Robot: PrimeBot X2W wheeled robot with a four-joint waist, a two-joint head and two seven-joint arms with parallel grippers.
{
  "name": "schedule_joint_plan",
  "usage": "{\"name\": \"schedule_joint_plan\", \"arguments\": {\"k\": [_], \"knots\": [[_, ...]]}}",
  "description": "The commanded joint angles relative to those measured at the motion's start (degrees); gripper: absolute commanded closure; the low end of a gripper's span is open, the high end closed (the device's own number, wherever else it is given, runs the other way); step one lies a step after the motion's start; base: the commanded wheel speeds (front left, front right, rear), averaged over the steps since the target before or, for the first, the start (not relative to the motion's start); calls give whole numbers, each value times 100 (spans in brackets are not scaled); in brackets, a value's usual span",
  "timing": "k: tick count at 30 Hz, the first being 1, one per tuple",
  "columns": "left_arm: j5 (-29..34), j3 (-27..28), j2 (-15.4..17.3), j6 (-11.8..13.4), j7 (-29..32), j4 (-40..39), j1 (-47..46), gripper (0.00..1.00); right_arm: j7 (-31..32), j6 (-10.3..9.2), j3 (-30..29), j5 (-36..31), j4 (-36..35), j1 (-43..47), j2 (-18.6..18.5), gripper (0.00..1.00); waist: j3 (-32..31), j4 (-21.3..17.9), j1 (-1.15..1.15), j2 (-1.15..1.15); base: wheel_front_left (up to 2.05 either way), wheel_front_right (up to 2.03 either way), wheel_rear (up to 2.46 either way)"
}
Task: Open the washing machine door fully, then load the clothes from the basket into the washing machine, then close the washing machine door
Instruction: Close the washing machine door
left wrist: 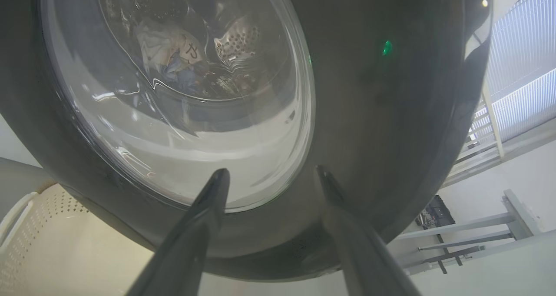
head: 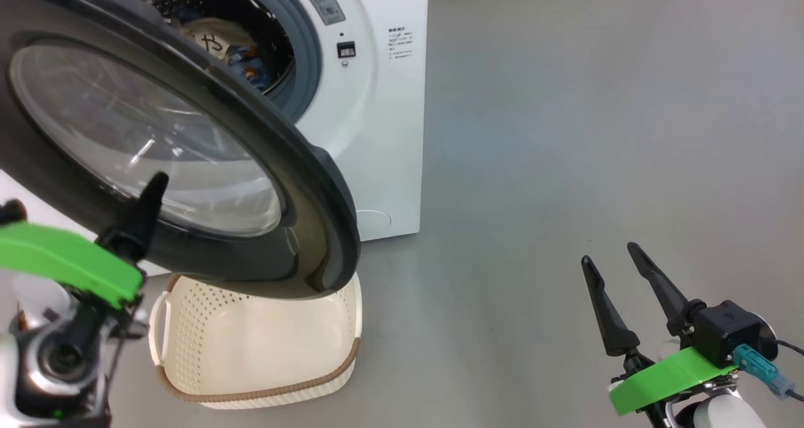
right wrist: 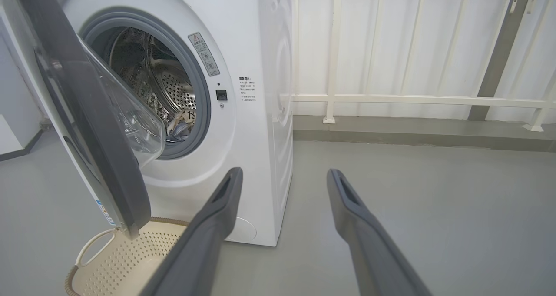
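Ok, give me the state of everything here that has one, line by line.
washing machine door: partly open, swung out above the basket.
clothes: inside the washing machine.
washing machine: mouth uncovered, not shut.
basket: on the floor, visible part empty.
left gripper: open, fingers close to the door's outer face.
right gripper: open, holding nothing.

Head view looked down, close over the washing machine door (head: 157, 139); left wrist view faced its outer glass from very near; right wrist view sat low, farther back, facing the washing machine (right wrist: 260, 113); all three shared door and basket (head: 251, 346)
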Motion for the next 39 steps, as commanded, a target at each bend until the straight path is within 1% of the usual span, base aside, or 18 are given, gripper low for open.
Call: {"name": "schedule_joint_plan", "arguments": {"k": [1,4,8,13,15,18,22,27,31,36,37,39], "knots": [[143,151,248,-92,-121,-193,-44,0,-27,9,102,-48,-166,-49,-35,0,13,17,0,0,0,0,0],[432,73,278,-306,-485,-171,141,0,-27,9,60,-54,-183,-36,-34,0,23,40,0,0,0,0,0],[925,-24,344,-507,-1052,-72,408,0,-27,9,4,-55,-195,-6,-41,0,16,58,0,0,0,0,0],[1852,-243,550,-784,-2032,151,716,0,-27,9,-49,-62,-213,30,-32,0,4,66,0,0,0,0,0],[2318,-379,662,-843,-2462,253,829,0,-27,9,-66,-63,-219,47,-32,0,-2,72,0,0,0,0,0],[2721,-499,667,-831,-2980,474,983,0,-27,9,-82,-63,-227,72,-28,0,-3,82,0,0,0,0,0],[3043,-651,600,-808,-3500,786,1146,0,-27,9,-98,-65,-236,105,-11,0,9,97,0,0,0,0,0],[3504,-859,565,-746,-3920,1212,1300,0,-27,9,-109,-64,-238,141,11,0,14,110,0,0,0,0,0],[3756,-889,460,-712,-4057,1450,1421,0,-27,9,-117,-54,-223,188,15,0,-4,125,0,0,0,0,0],[4059,-711,245,-756,-4079,1398,1552,0,-27,9,-106,-47,-202,221,25,0,-18,152,0,0,0,0,0],[4059,-711,245,-756,-4079,1398,1552,0,-27,9,-106,-47,-202,221,25,0,-18,152,0,0,0,0,0],[4230,-506,84,-811,-4080,1338,1664,0,-27,9,-97,-40,-185,241,35,0,-35,168,0,0,0,0,0]]}}
